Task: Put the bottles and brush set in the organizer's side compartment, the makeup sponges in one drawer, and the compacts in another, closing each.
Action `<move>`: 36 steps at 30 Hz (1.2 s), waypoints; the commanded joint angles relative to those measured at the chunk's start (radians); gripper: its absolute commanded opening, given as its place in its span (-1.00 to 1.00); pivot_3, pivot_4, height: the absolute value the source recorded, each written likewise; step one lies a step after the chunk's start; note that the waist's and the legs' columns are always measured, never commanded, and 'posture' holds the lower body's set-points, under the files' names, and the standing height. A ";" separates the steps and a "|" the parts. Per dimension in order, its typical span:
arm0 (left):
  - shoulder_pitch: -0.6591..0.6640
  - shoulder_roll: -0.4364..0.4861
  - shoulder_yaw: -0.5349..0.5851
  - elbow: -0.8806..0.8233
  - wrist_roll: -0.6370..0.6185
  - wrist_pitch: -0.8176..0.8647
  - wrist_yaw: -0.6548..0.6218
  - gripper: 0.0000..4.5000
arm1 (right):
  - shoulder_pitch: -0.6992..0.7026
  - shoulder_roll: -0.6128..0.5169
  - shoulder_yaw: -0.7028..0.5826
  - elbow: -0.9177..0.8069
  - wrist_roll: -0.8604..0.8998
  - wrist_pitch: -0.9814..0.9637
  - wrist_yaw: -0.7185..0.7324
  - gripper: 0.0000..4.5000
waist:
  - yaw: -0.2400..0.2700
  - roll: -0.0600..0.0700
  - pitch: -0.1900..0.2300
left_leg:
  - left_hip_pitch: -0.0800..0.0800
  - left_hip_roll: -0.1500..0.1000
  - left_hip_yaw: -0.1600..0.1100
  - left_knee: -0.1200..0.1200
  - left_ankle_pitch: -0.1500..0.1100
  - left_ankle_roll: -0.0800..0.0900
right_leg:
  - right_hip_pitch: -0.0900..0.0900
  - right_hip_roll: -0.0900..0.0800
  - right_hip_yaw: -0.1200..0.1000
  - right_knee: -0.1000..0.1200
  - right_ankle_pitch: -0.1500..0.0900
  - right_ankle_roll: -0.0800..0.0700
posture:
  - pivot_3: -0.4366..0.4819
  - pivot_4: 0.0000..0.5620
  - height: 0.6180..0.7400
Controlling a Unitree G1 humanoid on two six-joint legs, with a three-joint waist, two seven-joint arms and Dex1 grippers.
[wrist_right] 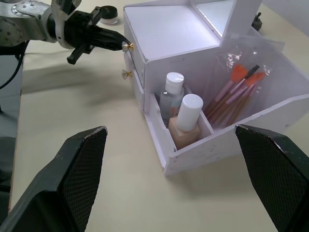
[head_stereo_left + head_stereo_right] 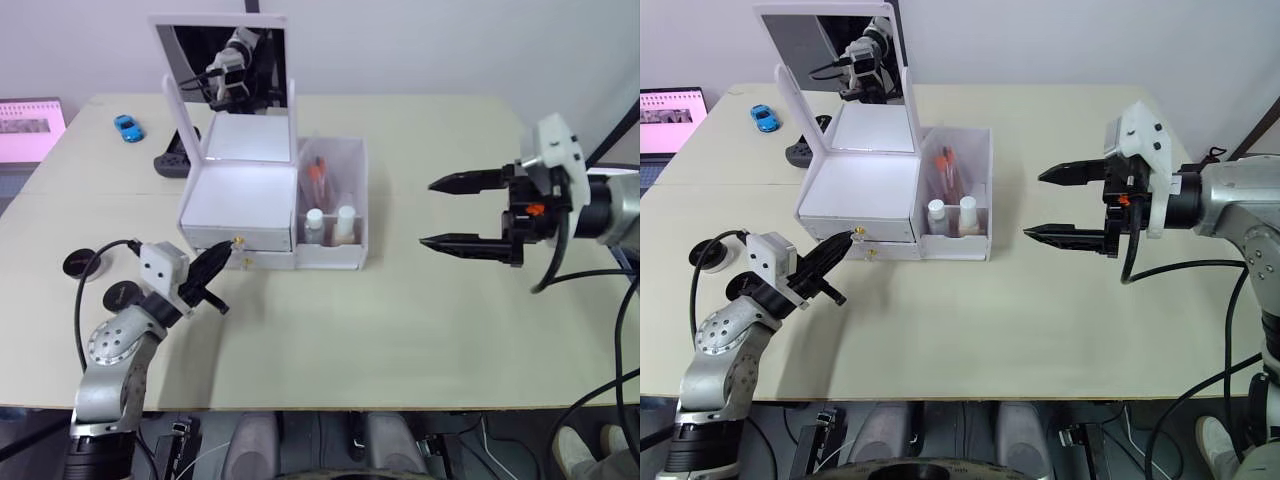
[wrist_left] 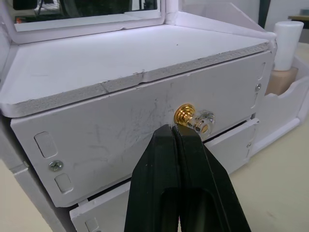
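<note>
The pale, matte surface (image 2: 420,330) carries the white organizer (image 2: 240,190) at upper left of centre in my head view, boxy, its mirror lid upright. My right pincer (image 2: 455,213), spread wide, hovers well apart at the right. My left pincer (image 2: 212,268), pressed together, touches the top drawer's gold-and-crystal knob (image 3: 193,117). In the side compartment stand two capped bottles (image 1: 181,113) beside the bagged brush set (image 1: 239,89).

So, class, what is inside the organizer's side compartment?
Two bottles stand in the front section and a bagged brush set in the back one. The compartment's floor is partly hidden by them.
</note>
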 commanded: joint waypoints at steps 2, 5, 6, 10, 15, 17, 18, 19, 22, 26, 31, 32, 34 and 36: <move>-0.030 0.009 0.013 0.008 0.000 -0.029 0.011 -0.98 | -0.007 -0.015 -0.046 -0.035 0.036 0.016 -0.023 1.00 | 0.000 0.000 0.000 | 0.000 0.000 0.000 0.000 0.000 0.000 | 0.000 0.000 0.000 0.000 0.000 0.000 | -0.05 -0.47 0.78; -0.024 0.019 0.022 0.016 -0.007 -0.032 0.000 -0.98 | 0.027 -0.010 -0.067 -0.042 0.028 0.006 -0.050 1.00 | 0.000 0.000 0.000 | 0.000 0.000 0.000 0.000 0.000 0.000 | 0.000 0.000 0.000 0.000 0.000 0.000 | -0.05 -0.47 0.78; -0.018 0.025 0.026 0.013 -0.026 -0.023 -0.014 -0.98 | 0.047 -0.002 -0.079 -0.042 0.006 -0.016 -0.073 1.00 | 0.000 0.000 0.000 | 0.000 0.000 0.000 0.000 0.000 0.000 | 0.000 0.000 0.000 0.000 0.000 0.000 | -0.05 -0.47 0.78; -0.006 0.091 0.041 0.023 -0.055 0.007 -0.075 -0.98 | 0.109 0.074 -0.145 0.023 -0.006 -0.103 -0.112 1.00 | -0.003 0.000 0.000 | 0.000 0.000 0.000 0.000 0.000 0.000 | 0.000 0.000 0.000 0.000 0.000 0.000 | -0.05 -0.47 0.78; -0.031 0.181 0.046 0.061 -0.103 0.045 -0.182 -0.98 | 0.301 0.106 -0.233 0.011 -0.040 -0.207 -0.091 1.00 | 0.001 0.000 0.000 | 0.000 0.000 0.000 -0.001 0.000 0.000 | 0.000 0.000 0.000 0.000 0.000 0.000 | -0.05 -0.47 0.78; -0.044 0.203 0.038 0.074 -0.116 0.057 -0.222 -0.98 | 0.403 0.114 -0.269 -0.007 -0.060 -0.250 -0.075 1.00 | 0.004 0.000 0.000 | -0.001 0.000 0.000 -0.002 0.000 0.000 | 0.000 0.000 0.000 -0.001 0.000 0.000 | -0.05 -0.47 0.78; -0.050 0.208 0.035 0.076 -0.123 0.065 -0.232 -0.98 | 0.444 0.118 -0.286 -0.019 -0.063 -0.261 -0.075 1.00 | 0.002 0.000 0.000 | -0.001 0.000 0.000 -0.002 0.000 0.000 | 0.000 0.000 0.000 -0.001 0.000 0.000 | -0.05 -0.47 0.78; -0.054 0.210 0.032 0.076 -0.127 0.070 -0.239 -0.98 | 0.472 0.121 -0.298 -0.028 -0.062 -0.270 -0.075 1.00 | 0.000 0.001 0.000 | -0.001 0.000 0.000 -0.001 0.000 0.000 | 0.000 0.000 0.000 -0.002 0.000 0.000 | -0.05 -0.47 0.78; -0.061 0.210 0.017 0.067 -0.126 0.089 -0.245 -0.98 | 0.555 0.129 -0.340 -0.052 -0.048 -0.293 -0.063 1.00 | -0.005 0.001 0.000 | 0.000 0.000 0.001 -0.001 0.000 0.000 | 0.000 0.000 0.001 -0.001 -0.001 0.001 | -0.05 -0.47 0.78; -0.028 0.200 0.026 0.007 -0.144 0.133 -0.213 -0.98 | 0.638 0.139 -0.349 -0.038 -0.061 -0.361 -0.005 1.00 | -0.004 0.000 0.000 | 0.001 0.001 0.000 -0.001 0.000 0.000 | 0.001 0.001 0.001 -0.001 -0.001 0.001 | -0.05 -0.47 0.78; 0.060 0.218 0.078 -0.071 -0.175 0.175 -0.203 -0.98 | 0.594 0.146 -0.282 -0.010 -0.055 -0.375 0.007 1.00 | -0.011 0.000 0.000 | 0.002 0.001 0.000 -0.001 0.000 0.000 | 0.001 0.001 0.001 -0.001 -0.001 0.001 | -0.05 -0.47 0.78; 0.070 0.221 0.087 -0.081 -0.184 0.188 -0.200 -0.98 | 0.585 0.148 -0.272 -0.006 -0.060 -0.380 0.008 1.00 | -0.010 0.000 0.000 | 0.002 0.001 0.000 -0.001 0.000 0.000 | 0.001 0.001 0.001 -0.001 -0.001 0.001 | -0.05 -0.47 0.78; 0.089 0.234 0.118 -0.085 -0.188 0.200 -0.192 -0.98 | 0.563 0.147 -0.249 -0.001 -0.067 -0.382 0.006 1.00 | -0.007 0.001 0.000 | 0.001 0.001 0.000 -0.001 0.000 0.000 | 0.000 0.001 0.001 -0.001 -0.001 0.001 | -0.05 -0.47 0.78; 0.136 0.267 0.181 -0.086 -0.196 0.210 -0.204 -0.98 | 0.509 0.147 -0.225 0.016 -0.049 -0.362 -0.003 1.00 | -0.007 0.001 0.001 | 0.001 0.001 0.000 -0.001 0.000 0.000 | 0.000 0.001 0.001 -0.001 -0.001 0.001 | -0.05 -0.47 0.78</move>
